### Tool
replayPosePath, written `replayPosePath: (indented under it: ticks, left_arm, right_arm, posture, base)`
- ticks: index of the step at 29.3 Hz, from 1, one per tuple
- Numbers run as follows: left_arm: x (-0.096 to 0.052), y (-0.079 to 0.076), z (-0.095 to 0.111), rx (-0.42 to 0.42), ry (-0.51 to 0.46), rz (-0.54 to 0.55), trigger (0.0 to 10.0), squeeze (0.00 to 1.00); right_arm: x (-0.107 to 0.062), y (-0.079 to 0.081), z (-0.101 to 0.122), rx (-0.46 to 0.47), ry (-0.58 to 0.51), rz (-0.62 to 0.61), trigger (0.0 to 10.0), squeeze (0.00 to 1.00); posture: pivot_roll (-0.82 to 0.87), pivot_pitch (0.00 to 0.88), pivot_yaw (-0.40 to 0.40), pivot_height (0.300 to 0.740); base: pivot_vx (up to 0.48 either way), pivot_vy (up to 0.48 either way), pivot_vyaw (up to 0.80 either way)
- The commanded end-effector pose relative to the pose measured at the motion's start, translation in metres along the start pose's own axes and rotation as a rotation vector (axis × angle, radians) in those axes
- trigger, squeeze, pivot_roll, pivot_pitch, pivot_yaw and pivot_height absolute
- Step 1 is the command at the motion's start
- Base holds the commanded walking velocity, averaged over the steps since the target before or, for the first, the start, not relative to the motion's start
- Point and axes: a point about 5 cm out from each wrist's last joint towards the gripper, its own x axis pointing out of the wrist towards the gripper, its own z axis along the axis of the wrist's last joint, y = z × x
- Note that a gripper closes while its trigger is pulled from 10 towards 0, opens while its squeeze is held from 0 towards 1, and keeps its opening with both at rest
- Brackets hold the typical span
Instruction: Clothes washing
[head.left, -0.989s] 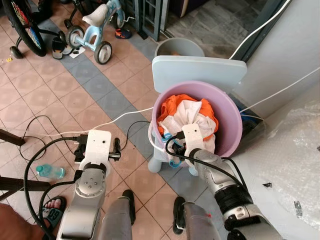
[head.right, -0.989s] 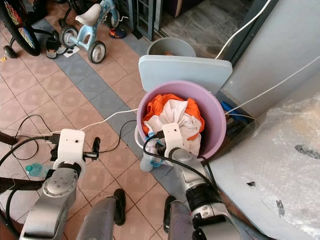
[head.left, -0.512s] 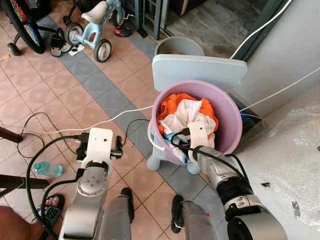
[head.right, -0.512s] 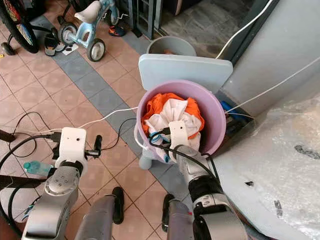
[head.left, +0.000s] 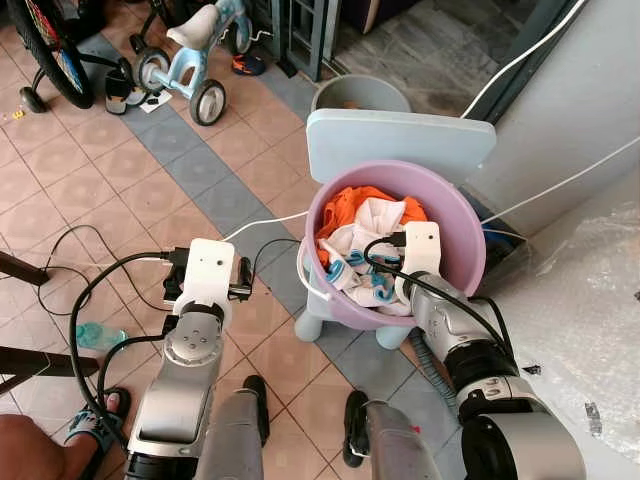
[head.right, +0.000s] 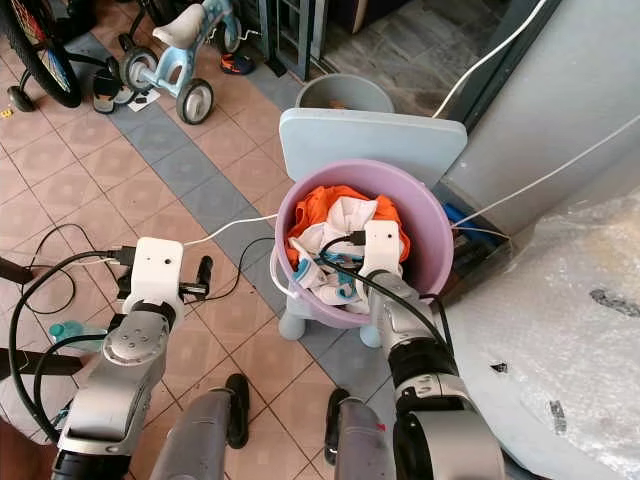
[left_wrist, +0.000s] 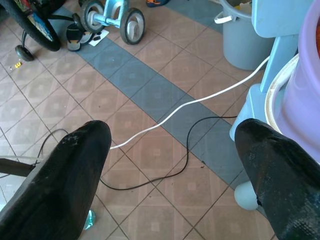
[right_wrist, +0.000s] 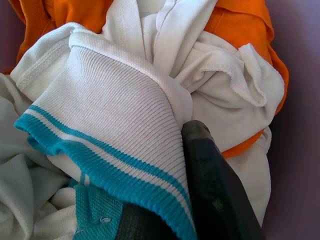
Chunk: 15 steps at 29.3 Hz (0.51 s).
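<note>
Right wrist view shows you the right gripper (right_wrist: 165, 220) pinched on the white teal-striped garment (right_wrist: 110, 150) in the purple basin (head.left: 462, 245), at your one o'clock on the blue chair (head.left: 398, 143). Your left gripper (left_wrist: 172, 165) hangs spread wide above the floor tiles (left_wrist: 165, 190).

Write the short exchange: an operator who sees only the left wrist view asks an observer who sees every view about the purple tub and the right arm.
Operator: What is in the tub?
Observer: The tub is heaped with orange clothes and white clothes.
Operator: Where is the right gripper?
Observer: The right gripper is down inside the tub, among the clothes.
Operator: What is nearest to it?
Observer: A white shirt with teal stripes lies right against it.
</note>
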Motion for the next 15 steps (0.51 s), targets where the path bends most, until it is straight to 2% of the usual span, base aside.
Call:
replayPosePath:
  ticks: [1,7,9,11,15]
  left_arm:
    - [0.001,0.0,-0.009,-0.018,0.033,0.001,10.0,0.0]
    - [0.01,-0.001,-0.007,-0.021,0.016,0.0,10.0,0.0]
    - [0.015,-0.003,-0.005,-0.03,-0.006,0.0,10.0,0.0]
    - [0.016,-0.003,-0.003,-0.045,-0.025,0.005,10.0,0.0]
    - [0.017,-0.004,0.0,-0.079,-0.077,0.005,10.0,0.0]
  right_arm:
    - [0.0,-0.007,0.003,0.031,-0.026,-0.033,0.0,0.0]
    - [0.001,-0.012,0.026,0.08,-0.129,-0.053,0.0,0.0]
    - [-0.001,-0.016,0.044,0.135,-0.219,-0.058,0.0,0.0]
    - [-0.003,-0.018,0.054,0.16,-0.267,-0.059,0.0,0.0]
    - [-0.02,-0.025,0.083,0.24,-0.447,-0.045,0.0,0.0]
  posture:
    - [0.07,0.187,-0.025,0.74]
    - [0.07,0.15,-0.018,0.74]
    - [0.06,0.116,-0.013,0.74]
    - [0.06,0.106,-0.013,0.74]
    - [0.05,0.068,-0.007,0.74]
  base:
    - [0.0,0.0,0.0]
    - [0.0,0.0,0.0]
    - [0.0,0.0,0.0]
    - [0.0,0.0,0.0]
    - [0.0,0.0,0.0]
